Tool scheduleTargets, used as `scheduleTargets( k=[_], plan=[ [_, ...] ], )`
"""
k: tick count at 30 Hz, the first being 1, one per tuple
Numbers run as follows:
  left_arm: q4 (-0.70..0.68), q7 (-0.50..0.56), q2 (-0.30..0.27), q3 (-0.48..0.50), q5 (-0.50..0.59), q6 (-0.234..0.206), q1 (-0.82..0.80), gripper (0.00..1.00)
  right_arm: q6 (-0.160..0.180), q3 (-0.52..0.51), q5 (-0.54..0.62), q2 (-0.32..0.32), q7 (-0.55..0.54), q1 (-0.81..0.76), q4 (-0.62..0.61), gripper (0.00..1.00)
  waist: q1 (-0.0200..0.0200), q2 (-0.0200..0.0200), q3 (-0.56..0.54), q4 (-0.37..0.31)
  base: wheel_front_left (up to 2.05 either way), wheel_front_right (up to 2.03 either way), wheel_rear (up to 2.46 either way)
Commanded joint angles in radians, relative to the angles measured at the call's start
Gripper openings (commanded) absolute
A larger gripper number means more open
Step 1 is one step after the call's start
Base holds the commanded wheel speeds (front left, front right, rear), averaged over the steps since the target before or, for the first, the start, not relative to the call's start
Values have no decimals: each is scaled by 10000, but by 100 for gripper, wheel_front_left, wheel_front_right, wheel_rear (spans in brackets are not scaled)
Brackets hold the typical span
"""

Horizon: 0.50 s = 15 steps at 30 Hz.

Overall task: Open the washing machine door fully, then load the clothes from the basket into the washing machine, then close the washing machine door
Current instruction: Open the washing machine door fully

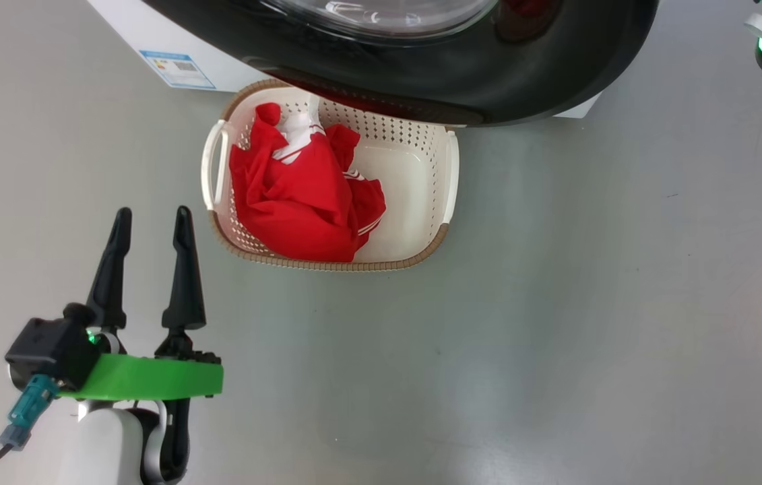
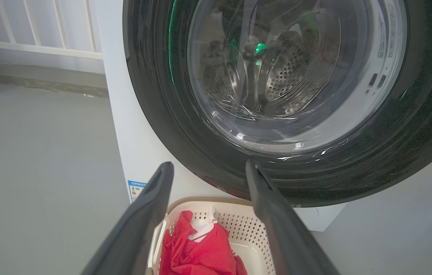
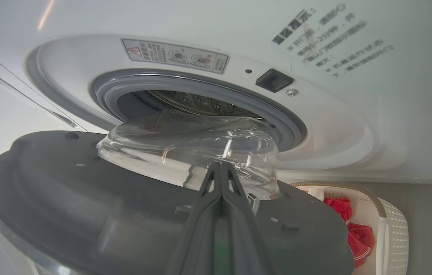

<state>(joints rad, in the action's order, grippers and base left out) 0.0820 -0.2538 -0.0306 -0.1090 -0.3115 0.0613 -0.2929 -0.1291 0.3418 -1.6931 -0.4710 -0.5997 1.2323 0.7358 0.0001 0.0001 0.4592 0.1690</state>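
left gripper [image 1: 153,211]: jaws spread wide, nothing held.
right gripper [image 3: 220,165]: jaws pressed together, nothing gripped; tips at the glass bowl [image 3: 200,152] on the door [image 3: 67,191] inner face, contact not confirmed.
door: swung partway off the machine [image 3: 353,126], beyond both jaws.
basket [image 1: 451,168]: on the floor [image 1: 556,337], just ahead and right of left jaws, partly under door.
clothes [image 1: 300,195]: piled in basket, on the side nearer left jaws.

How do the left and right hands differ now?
The left hand is open; the right hand is shut. The left hand hangs beside the basket, above the floor; the right hand points at the inner face of the washing machine door. Both hold nothing.
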Motion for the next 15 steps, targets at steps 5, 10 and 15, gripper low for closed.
scheduleTargets(
  k=[5, 10, 15],
  plan=[
    [-236, -80, -196, 275, -103, -124, -89, 100, -16, 337, -7, 188, -613, 362, 100, 0, -1, -1, -30, 48, 0, 0, 0],
    [-222, -80, -196, 282, -119, -145, -41, 100, -16, 433, -64, 270, -982, 307, 146, 0, -1, -1, -127, 65, 0, 0, 0],
    [-197, -80, -196, 306, -125, -158, 17, 100, -16, 538, -155, 323, -1414, 162, 116, 0, -1, -1, -237, 58, 0, 0, 0]
  ],
)
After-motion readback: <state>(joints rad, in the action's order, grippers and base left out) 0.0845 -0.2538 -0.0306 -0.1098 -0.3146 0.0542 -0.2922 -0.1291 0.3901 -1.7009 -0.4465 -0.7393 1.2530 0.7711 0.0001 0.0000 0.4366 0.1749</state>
